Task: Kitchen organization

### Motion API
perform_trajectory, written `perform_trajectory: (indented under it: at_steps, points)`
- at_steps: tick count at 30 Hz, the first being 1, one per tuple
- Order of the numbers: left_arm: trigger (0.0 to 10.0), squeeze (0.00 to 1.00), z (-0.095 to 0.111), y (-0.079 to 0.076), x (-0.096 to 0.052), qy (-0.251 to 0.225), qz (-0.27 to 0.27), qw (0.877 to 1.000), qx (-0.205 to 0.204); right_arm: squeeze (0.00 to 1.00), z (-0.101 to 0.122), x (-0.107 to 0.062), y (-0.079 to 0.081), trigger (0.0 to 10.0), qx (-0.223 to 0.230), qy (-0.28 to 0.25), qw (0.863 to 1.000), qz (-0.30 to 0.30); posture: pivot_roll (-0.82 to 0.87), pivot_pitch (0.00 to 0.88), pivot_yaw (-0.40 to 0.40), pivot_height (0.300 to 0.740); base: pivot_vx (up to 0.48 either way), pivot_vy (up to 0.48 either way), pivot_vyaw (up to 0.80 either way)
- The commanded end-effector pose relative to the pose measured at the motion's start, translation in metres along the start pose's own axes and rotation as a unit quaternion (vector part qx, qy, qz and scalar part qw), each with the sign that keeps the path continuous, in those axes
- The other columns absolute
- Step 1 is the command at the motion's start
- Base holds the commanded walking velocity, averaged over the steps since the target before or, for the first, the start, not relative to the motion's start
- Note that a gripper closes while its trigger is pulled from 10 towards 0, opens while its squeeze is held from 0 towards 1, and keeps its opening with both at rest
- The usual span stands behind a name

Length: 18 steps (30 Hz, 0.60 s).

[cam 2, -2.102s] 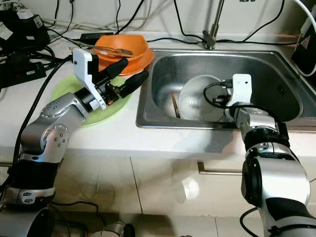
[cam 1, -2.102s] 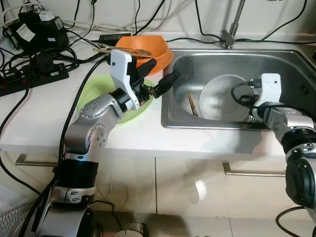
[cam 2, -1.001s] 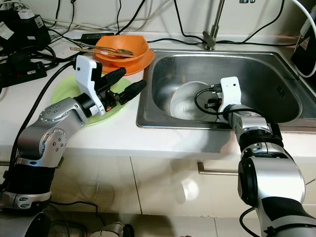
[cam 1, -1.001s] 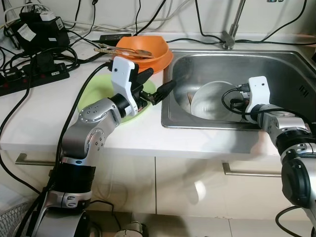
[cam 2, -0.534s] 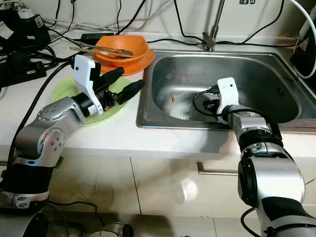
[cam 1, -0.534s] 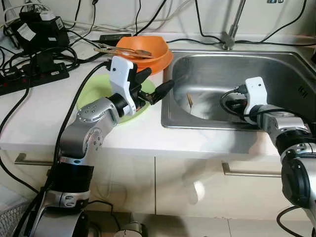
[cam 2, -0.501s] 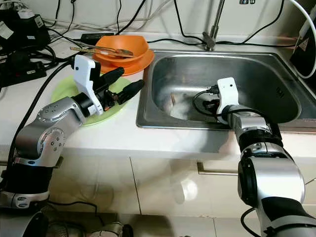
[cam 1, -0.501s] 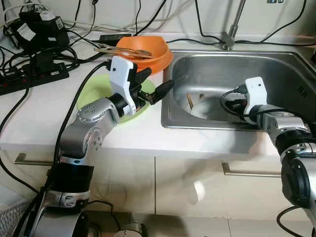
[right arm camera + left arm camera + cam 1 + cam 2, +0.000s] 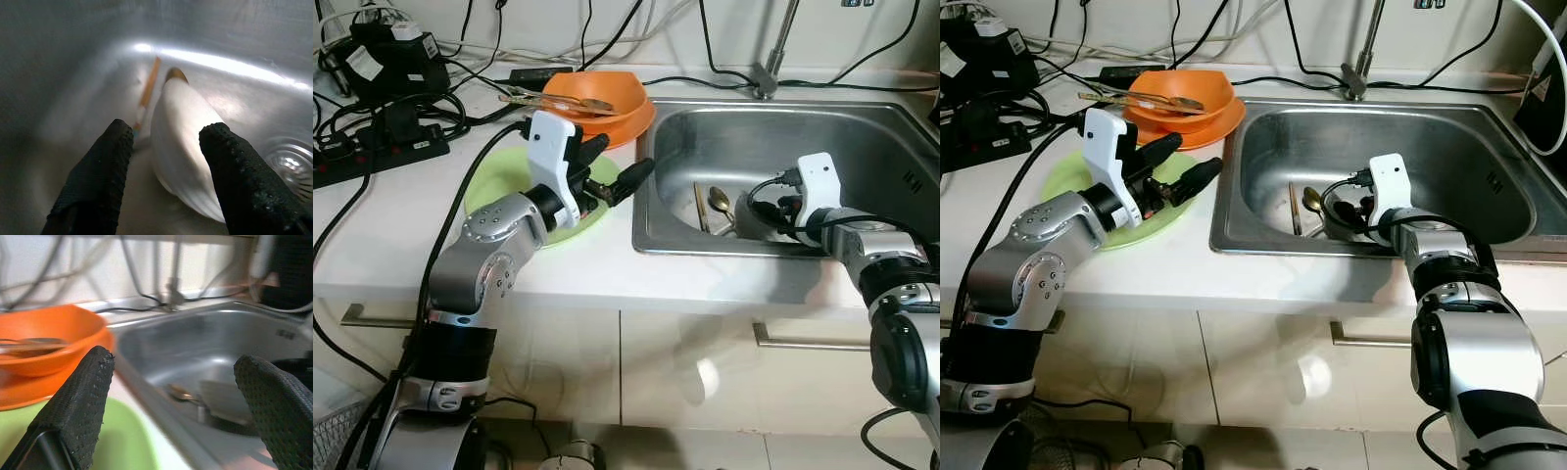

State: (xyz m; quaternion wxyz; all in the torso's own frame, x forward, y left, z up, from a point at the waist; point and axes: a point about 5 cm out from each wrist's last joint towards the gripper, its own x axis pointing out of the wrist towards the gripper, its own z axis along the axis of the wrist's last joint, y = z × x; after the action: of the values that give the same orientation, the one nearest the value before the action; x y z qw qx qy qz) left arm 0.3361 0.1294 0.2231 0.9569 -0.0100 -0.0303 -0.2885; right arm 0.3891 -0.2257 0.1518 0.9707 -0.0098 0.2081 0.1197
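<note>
Straddling the tilted white ceramic bowl's [image 9: 188, 147] rim in the steel sink [image 9: 862, 127], the right tool [image 9: 166, 142] gapes for pinching; the left tool [image 9: 612, 176] hovers apart over the bench's [image 9: 391, 225] green plate [image 9: 499, 191].

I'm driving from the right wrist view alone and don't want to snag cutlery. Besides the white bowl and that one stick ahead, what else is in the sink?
Observer: A metal spoon lies on the floor of the sink beside the chopsticks, on the robot's left of the right gripper.
Operator: Where's the other arm?
Observer: The left gripper hovers over a green plate on the counter left of the sink, jaws open.
Operator: Anything else on that counter?
Observer: An orange bowl holding cutlery sits just behind the green plate.
</note>
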Motion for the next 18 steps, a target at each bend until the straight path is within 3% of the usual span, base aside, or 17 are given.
perform_trajectory:
  at_steps: [1, 4, 9, 12, 18]
  points:
    - [10.0, 1.00, -0.002, 0.011, -0.006, -0.001, 0.041, 0.999, 0.009, 1.00, 0.022, 0.000, 0.003, 10.0, 0.017, -0.037, 0.999, 0.008, 0.12, 0.035, 0.011, 0.740, 0.000, 0.000, 0.00]
    - [10.0, 1.00, -0.006, 0.022, -0.013, -0.004, 0.092, 0.996, 0.014, 1.00, 0.046, -0.001, 0.013, 10.0, 0.036, -0.090, 0.994, 0.046, 0.11, 0.035, 0.026, 0.740, 0.000, 0.000, 0.00]
    - [10.0, 1.00, -0.006, 0.030, -0.014, -0.008, 0.119, 0.993, 0.016, 1.00, 0.061, -0.001, 0.029, 10.0, 0.056, -0.123, 0.986, 0.098, 0.11, 0.034, 0.039, 0.740, 0.000, 0.000, 0.00]
    - [10.0, 1.00, 0.000, 0.041, -0.015, -0.021, 0.156, 0.987, 0.022, 1.00, 0.071, -0.006, 0.047, 10.0, 0.078, -0.143, 0.973, 0.161, 0.10, 0.032, 0.048, 0.740, 0.000, 0.000, 0.00]
    - [10.0, 1.00, 0.007, 0.058, -0.019, -0.029, 0.210, 0.977, 0.036, 1.00, 0.077, -0.019, 0.062, 10.0, 0.061, -0.157, 0.963, 0.208, 0.10, 0.035, 0.054, 0.740, 0.000, 0.000, 0.00]
